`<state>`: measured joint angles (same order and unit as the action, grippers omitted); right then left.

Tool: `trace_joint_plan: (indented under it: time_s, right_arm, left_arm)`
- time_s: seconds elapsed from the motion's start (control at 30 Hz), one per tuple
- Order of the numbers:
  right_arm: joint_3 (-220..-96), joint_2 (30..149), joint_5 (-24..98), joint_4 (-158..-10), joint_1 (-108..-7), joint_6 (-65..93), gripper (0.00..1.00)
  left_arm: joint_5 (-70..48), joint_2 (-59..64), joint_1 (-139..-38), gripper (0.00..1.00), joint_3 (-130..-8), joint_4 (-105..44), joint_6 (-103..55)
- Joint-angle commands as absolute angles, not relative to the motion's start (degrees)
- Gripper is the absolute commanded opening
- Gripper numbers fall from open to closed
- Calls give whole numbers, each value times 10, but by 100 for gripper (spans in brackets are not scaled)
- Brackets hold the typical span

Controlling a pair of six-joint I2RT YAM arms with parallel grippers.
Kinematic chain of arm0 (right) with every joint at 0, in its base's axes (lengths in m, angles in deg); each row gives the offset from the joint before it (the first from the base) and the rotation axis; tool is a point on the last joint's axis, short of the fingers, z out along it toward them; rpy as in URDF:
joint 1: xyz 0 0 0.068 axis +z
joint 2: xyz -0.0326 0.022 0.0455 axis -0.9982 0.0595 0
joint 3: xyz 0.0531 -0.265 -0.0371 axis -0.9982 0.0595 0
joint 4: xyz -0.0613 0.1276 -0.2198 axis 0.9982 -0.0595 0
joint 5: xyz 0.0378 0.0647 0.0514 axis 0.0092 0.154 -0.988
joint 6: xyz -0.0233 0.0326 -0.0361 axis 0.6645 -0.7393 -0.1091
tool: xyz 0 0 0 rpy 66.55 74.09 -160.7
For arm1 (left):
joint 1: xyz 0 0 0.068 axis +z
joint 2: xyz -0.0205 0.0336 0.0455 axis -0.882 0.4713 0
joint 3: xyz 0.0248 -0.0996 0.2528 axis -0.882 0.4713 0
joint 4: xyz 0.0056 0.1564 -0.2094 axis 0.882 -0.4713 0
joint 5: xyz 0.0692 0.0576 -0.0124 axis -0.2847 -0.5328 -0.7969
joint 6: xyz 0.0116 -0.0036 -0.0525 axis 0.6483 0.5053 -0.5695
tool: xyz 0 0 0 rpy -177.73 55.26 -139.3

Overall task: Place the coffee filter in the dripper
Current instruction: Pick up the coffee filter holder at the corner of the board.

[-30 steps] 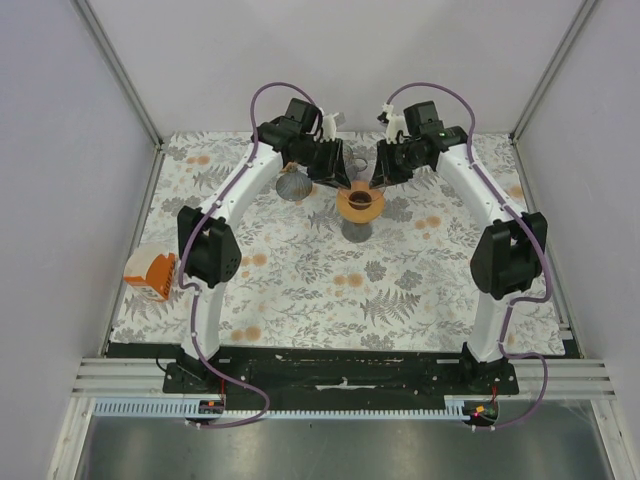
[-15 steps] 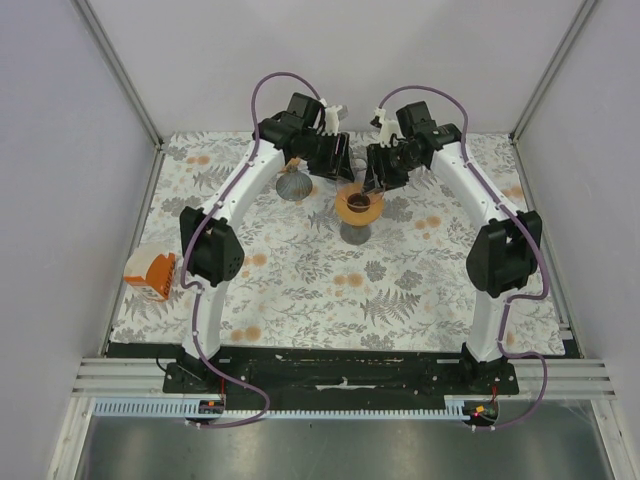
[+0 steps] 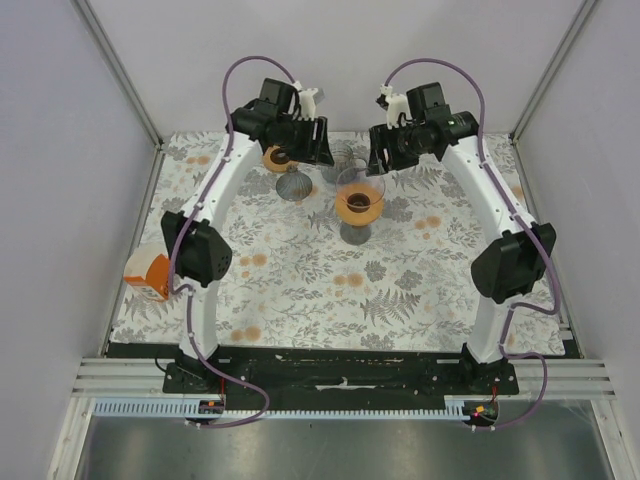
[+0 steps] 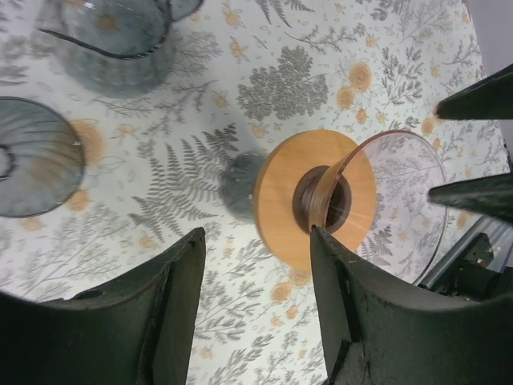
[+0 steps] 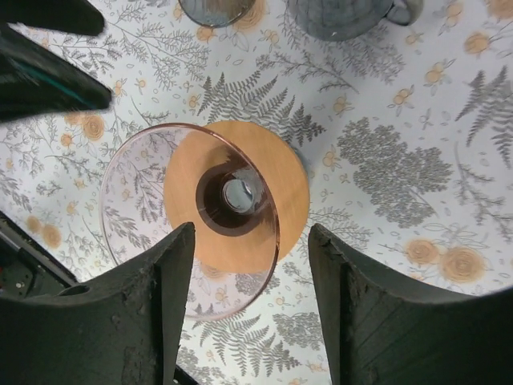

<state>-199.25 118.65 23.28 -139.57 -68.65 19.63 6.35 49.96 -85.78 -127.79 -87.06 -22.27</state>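
Left claw (image 4: 256, 235) spread, dripper (image 4: 284, 172) upright, mouth up

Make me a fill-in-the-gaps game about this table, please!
The dripper has a flat ring coloured ___. The left gripper and the right gripper grip nothing, and their jaws are ___. Next to the clear glass jug stands a ribbed cone coloured dark ___.
Missing words: orange; open; grey.
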Motion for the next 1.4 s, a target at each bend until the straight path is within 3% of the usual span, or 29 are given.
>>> trace_joint_plan:
  time_s: [0.0, 0.13, 0.27, 0.43, 0.7, 0.93, 1.1, 1.2, 1.37]
  right_arm:
    - [-2021, 1115, 261, -1379, -684, 247, 66]
    - [-1979, 1055, 261, -1339, -676, 263, 75]
    - [-1910, 994, 253, -1274, -656, 277, 98]
    - [-1873, 960, 232, -1231, -633, 288, 98]
    - [-1866, 969, 237, -1227, -607, 299, 98]
    - [-1855, 970, 264, -1235, -595, 317, 98]
    - [-1854, 974, 280, -1237, -594, 325, 98]
    - [-1856, 974, 282, -1241, -592, 326, 98]
    - [-1853, 966, 286, -1246, -589, 327, 98]
  left_arm:
    - [62, 406, -812, 61, -1295, -907, -146]
    - [-3, 346, -754, 63, -1254, -987, -61]
    - [-118, 252, -691, 68, -1122, -1012, 10]
    - [-275, 133, -570, 74, -930, -955, 57]
    - [-255, 121, -366, 72, -803, -884, 111]
    - [-208, 198, -324, 67, -792, -876, 122]
    - [-263, 230, -323, 67, -756, -822, 125]
    - [-245, 248, -323, 53, -752, -830, 128]
    - [-143, 255, -323, 16, -755, -867, 150]
